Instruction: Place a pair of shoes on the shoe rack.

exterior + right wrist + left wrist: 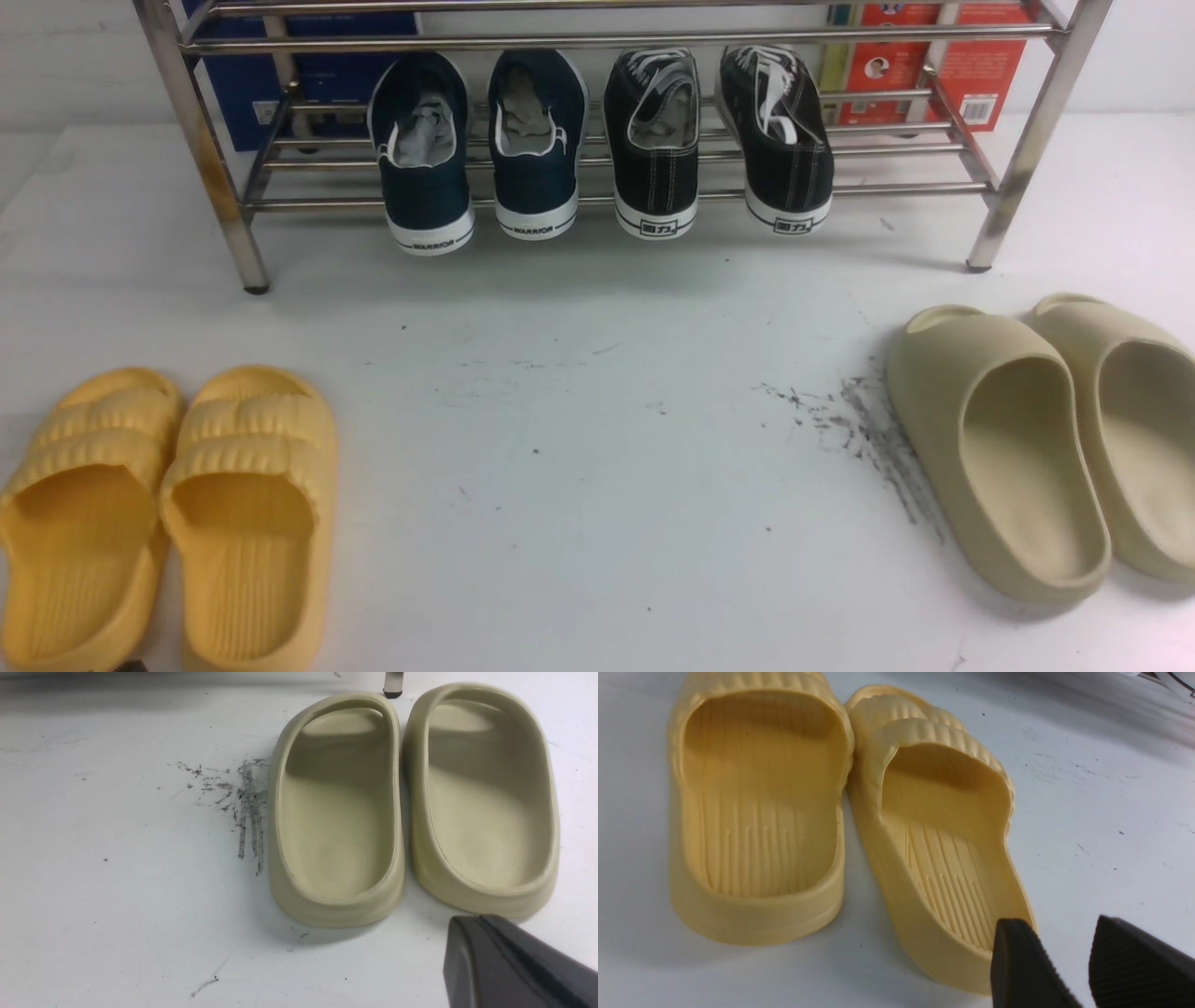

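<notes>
Sneakers, black canvas pair: left one (652,149) and right one (780,140) both sit on the lower tier of the rack (1036,140), toes in, heels hanging out over the front bar. They stand side by side, just right of the navy pair (481,149), which is also on the rack. Right black sneaker is angled a little, heel swung outward; left one sits straighter.

Judgement: placing looks done; step in hand reads as retreat and settle.

Left gripper (1064,961): fingers (1022,966) parted with a clear gap, holding nothing, hovering just beside the heel of one yellow slide (943,844). Right gripper (495,956): fingers pressed together, nothing between them, hovering near the heels of the beige slides (411,802). Neither arm shows in the front view.

Notes on doing this step well:
- Keep both grippers clear of the slides. The left fingertip looks close to the yellow heel rim; lift before any sideways travel so it does not drag the slide.
- Do not touch the rack again. The heels overhang the front bar, and a knock could tip a sneaker off.
- If straightening the angled sneaker is wanted, push gently at the heel counter towards the rack's back, not at the laces.

Table (597,420) carries dark scuff marks (868,429) beside the beige slides.
</notes>
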Controlling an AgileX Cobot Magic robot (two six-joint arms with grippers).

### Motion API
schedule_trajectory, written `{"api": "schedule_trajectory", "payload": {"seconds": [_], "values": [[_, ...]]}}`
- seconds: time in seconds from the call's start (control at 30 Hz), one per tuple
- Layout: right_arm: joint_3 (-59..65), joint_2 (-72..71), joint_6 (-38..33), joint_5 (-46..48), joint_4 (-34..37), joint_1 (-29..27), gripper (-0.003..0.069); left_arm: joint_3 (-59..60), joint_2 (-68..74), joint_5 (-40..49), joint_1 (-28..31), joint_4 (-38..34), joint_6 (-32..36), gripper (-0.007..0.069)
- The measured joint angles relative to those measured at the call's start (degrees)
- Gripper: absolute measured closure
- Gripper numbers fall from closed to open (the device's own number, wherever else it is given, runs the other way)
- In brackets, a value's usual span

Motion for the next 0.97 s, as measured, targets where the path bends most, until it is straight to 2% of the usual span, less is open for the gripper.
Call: {"api": "schedule_trajectory", "payload": {"seconds": [0.97], "values": [[0.00,0.00,0.00,0.00,0.00,0.00,0.0607,0.00,0.00,-0.05,0.00,0.00,0.00,0.0386]]}}
